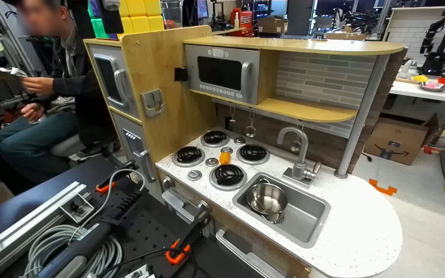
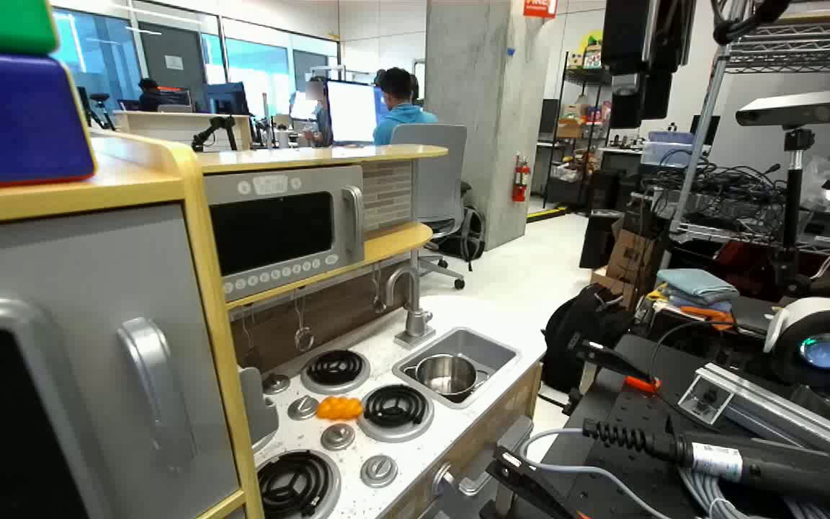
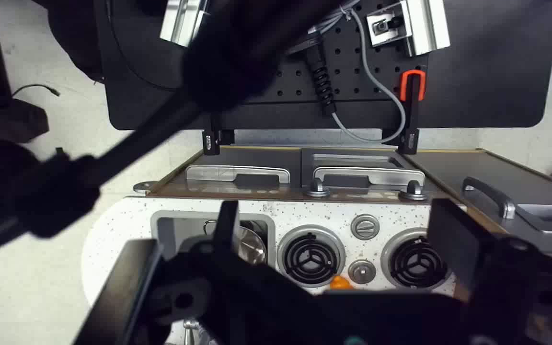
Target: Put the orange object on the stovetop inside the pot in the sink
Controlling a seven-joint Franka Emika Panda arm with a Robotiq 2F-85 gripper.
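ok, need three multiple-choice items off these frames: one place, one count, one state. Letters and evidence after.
1. Where is the orange object?
A) on the floor
B) on the stovetop
C) inside the microwave

2. How many burners are there?
A) two
B) three
C) four

3. How does the gripper stand?
A) open
B) shut on the orange object
C) shut on nothing

1: B, it lies among the burners in both exterior views, outside the pot in the sink.
2: C, four black coils show in an exterior view.
3: A, its fingers are wide apart in the wrist view.
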